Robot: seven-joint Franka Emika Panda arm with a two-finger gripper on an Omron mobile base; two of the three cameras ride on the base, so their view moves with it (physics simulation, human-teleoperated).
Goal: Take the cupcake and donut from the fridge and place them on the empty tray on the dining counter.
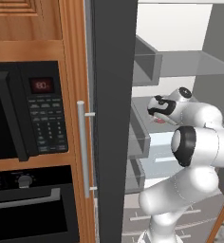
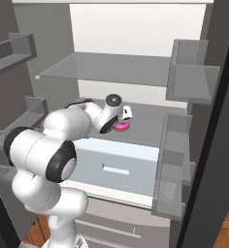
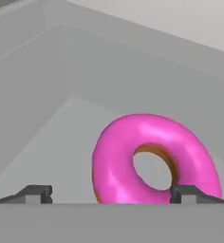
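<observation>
The donut (image 2: 122,126) lies on a middle shelf (image 2: 145,127) inside the fridge (image 2: 136,29), near the shelf's middle. The gripper (image 2: 120,121) sits just before it. A drawer (image 2: 117,167) lies below the shelf. A microwave (image 1: 26,109) stands left of the fridge.

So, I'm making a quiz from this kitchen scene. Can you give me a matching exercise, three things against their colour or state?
Things:
1. donut
2. gripper
3. microwave

Colour or state:
A. fingers spread wide, nothing between them
B. black, door shut, set in the wooden cabinet
C. pink icing, lying on a grey fridge shelf

Pairs: 1-C, 2-A, 3-B
</observation>
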